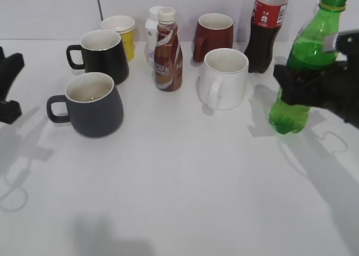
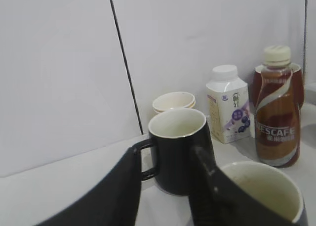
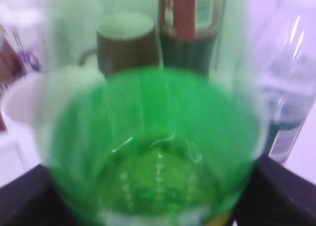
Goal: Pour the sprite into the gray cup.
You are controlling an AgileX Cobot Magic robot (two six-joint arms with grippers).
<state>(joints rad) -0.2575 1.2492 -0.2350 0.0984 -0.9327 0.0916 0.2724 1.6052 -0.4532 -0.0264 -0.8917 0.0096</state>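
The sprite [image 1: 305,49] is a green bottle with its cap on, at the right of the exterior view. My right gripper [image 1: 305,88] is shut on its middle and holds it slightly tilted, its base just above the table. In the right wrist view the bottle [image 3: 153,152] fills the frame between the dark fingers [image 3: 153,211]. The gray cup [image 1: 94,105] stands at the front left, empty, with its handle to the left. My left gripper [image 1: 8,91] hangs open at the far left edge. In the left wrist view its fingers [image 2: 165,186] frame a black mug, with the gray cup [image 2: 261,191] at lower right.
A glossy black mug [image 1: 104,54], yellow cup [image 1: 122,32], white milk bottle [image 1: 151,35] and brown Nescafe bottle [image 1: 168,51] stand behind the gray cup. A white mug [image 1: 224,77], maroon mug [image 1: 214,36] and cola bottle [image 1: 266,35] stand between cup and sprite.
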